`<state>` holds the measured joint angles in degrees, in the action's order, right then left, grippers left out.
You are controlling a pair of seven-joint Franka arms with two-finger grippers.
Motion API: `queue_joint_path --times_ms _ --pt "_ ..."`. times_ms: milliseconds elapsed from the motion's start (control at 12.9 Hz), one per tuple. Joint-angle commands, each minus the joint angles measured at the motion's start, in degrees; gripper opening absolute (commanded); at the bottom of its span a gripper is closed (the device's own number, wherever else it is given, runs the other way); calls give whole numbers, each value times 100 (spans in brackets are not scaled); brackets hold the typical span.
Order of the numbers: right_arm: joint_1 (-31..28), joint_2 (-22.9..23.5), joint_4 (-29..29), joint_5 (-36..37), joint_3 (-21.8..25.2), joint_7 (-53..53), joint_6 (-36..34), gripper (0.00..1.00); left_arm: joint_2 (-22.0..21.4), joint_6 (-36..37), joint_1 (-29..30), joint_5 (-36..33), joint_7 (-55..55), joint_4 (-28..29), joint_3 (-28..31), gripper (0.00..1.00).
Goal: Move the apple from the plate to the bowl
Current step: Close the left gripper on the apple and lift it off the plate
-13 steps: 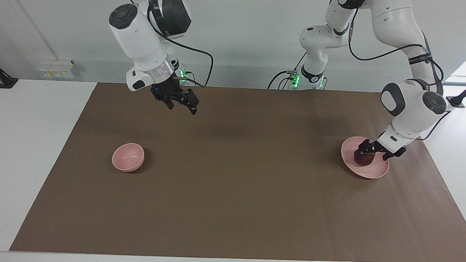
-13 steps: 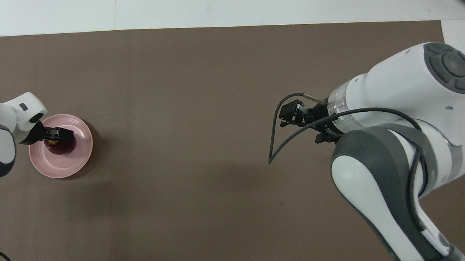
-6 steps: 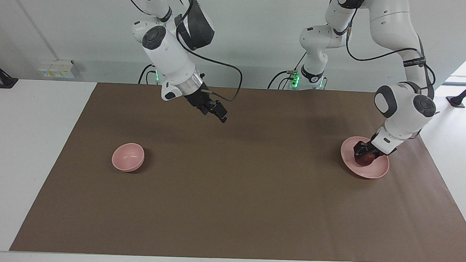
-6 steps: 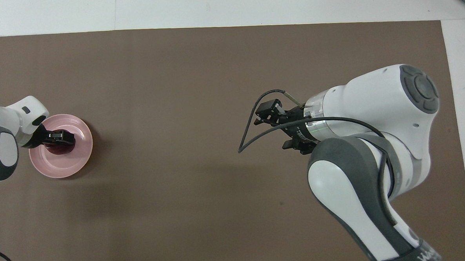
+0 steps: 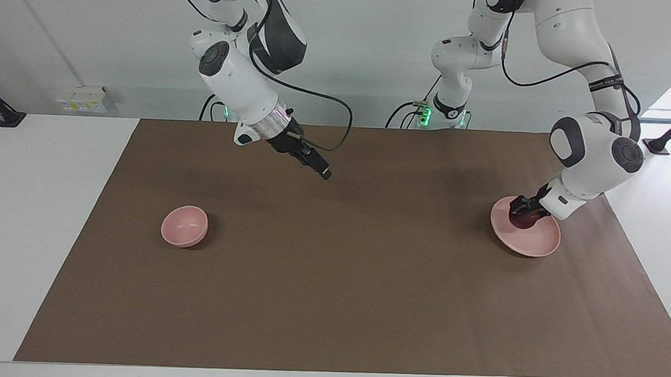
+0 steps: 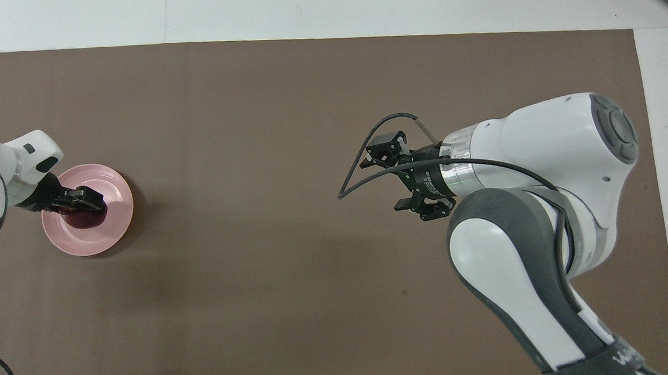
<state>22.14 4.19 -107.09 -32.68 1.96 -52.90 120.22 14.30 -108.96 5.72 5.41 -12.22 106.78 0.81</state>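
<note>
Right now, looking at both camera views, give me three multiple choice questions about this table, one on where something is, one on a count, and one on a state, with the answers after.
1. Where is the apple?
A. in the bowl
B. over the plate, in the left gripper
C. on the bare mat

2. How many pink dishes are on the brown mat?
A. one
B. two
C. three

3. What is the right gripper doing?
A. holding the apple
B. resting in the bowl
C. open, raised over the mat, holding nothing

Answers:
1 B: the left gripper is shut on the apple above the plate.
2 B: only the plate and the bowl show.
3 C: its fingers are spread in the overhead view, with nothing between them.
</note>
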Motion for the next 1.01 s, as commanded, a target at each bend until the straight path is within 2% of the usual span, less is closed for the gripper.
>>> queue_joint_path --times_ms 0,155,310,543,698,931 --pt "96 -6 -102 -168 -38 -28 378 100 257 882 -1 407 358 -841 16 0" --pt "202 -14 -189 -168 -38 33 791 100 319 1523 -10 669 973 -1105 -2 0" --pt "211 -6 -190 -168 -38 1108 854 100 485 2095 -1 1301 1657 -1474 -28 0" --pt "141 3 -199 -291 -29 2393 959 100 530 2458 -88 2190 2766 -1554 -177 0" --pt "106 -49 -373 -745 -29 3343 1012 100 513 2493 -168 2532 3066 -1563 -379 0" --pt "27 -146 -515 -1721 -29 4951 1101 100 512 2493 -168 3472 4136 -1555 -677 0"
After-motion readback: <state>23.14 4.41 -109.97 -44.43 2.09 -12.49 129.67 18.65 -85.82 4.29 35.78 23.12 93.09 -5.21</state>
